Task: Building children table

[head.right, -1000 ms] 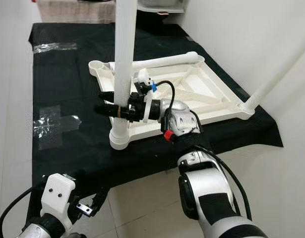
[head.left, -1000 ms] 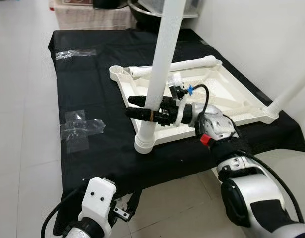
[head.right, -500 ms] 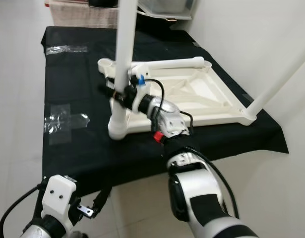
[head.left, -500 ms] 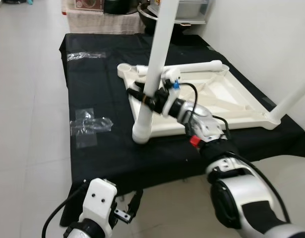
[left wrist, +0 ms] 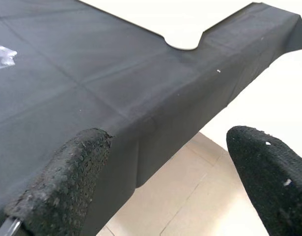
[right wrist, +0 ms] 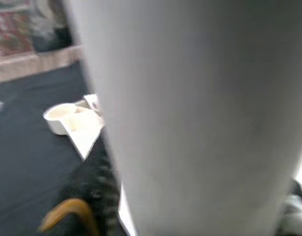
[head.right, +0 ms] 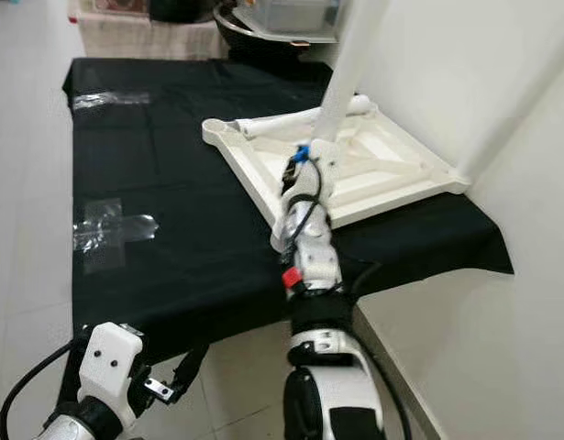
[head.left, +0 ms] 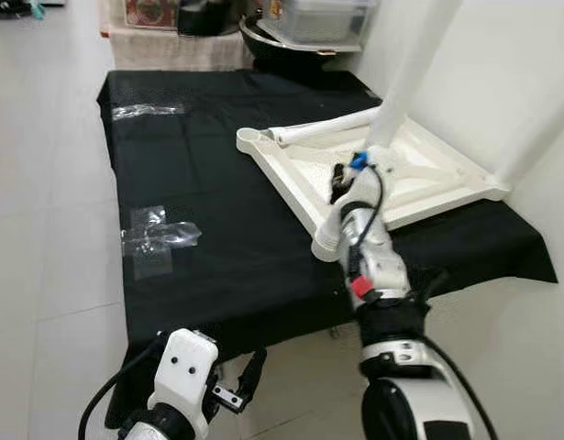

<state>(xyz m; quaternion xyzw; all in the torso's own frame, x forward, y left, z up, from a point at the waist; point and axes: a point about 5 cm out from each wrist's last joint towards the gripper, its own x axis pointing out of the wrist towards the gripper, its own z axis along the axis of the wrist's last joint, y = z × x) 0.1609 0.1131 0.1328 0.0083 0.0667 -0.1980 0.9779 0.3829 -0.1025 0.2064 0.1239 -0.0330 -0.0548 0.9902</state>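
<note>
Tabletop (head.left: 419, 179): white plastic, upside down, ribbed underside up, lying flat on black cloth.
Upright leg (head.left: 405, 78): white tube, tilted, foot in near corner socket.
Loose leg (head.left: 323, 126): white tube, lying along the far edge.

The silver right arm (head.left: 378, 275) is stretched straight forward from the body, with its wrist turned so that a red button on the forearm faces up, and the right gripper (head.left: 340, 183) with two long black fingers is closed at the far end. The silver left arm (head.left: 176, 385) is hung low at the body's left side. The left gripper (left wrist: 175, 182) is held with its two black textured fingers (left wrist: 67, 182) spread wide apart.
</note>
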